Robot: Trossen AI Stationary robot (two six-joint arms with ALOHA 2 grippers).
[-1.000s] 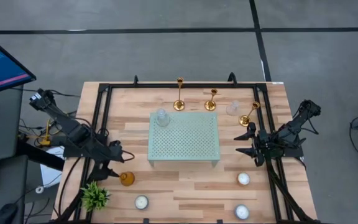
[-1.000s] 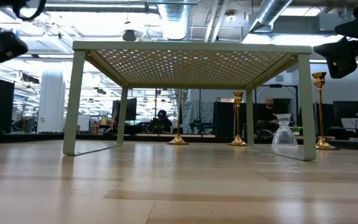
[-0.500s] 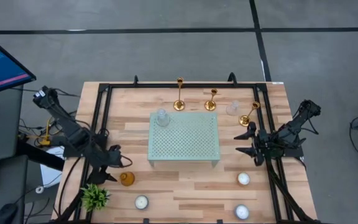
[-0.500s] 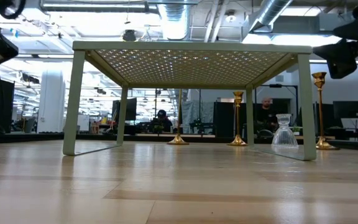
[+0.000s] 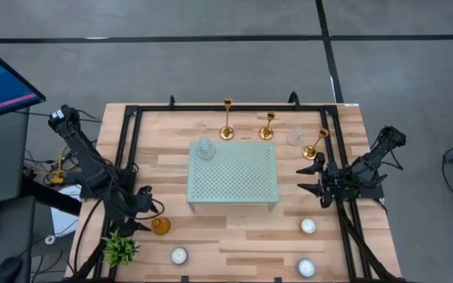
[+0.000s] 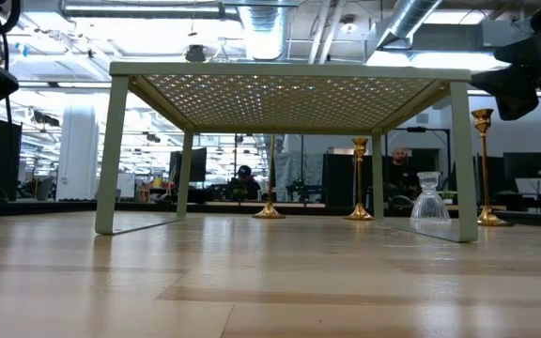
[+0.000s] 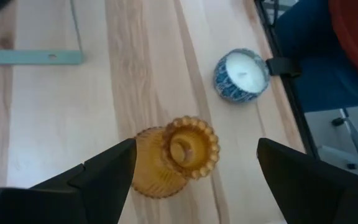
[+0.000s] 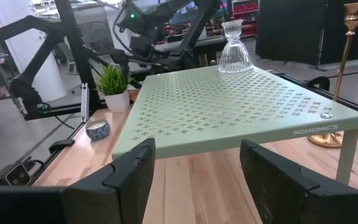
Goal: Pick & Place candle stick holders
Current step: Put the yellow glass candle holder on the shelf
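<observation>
The left gripper [image 5: 146,211] was held with jaws spread wide and empty beside the amber glass cup [image 5: 161,226] at the near left of the table [image 5: 234,236], which it was reaching for. The right gripper [image 5: 311,178] was poised at the right edge of the green perforated stand [image 5: 233,174], jaws parted about halfway, nothing held. The three candle stick holders [image 5: 226,119] were standing untouched along the far side, behind the stand; the rightmost [image 5: 316,144] lay just beyond the right gripper. That one would best be taken after the amber glass cup: the stem should be approached level, gripped low near the base, and kept upright, since the clear glass cup [image 5: 293,137] stood close by and could be knocked.
</observation>
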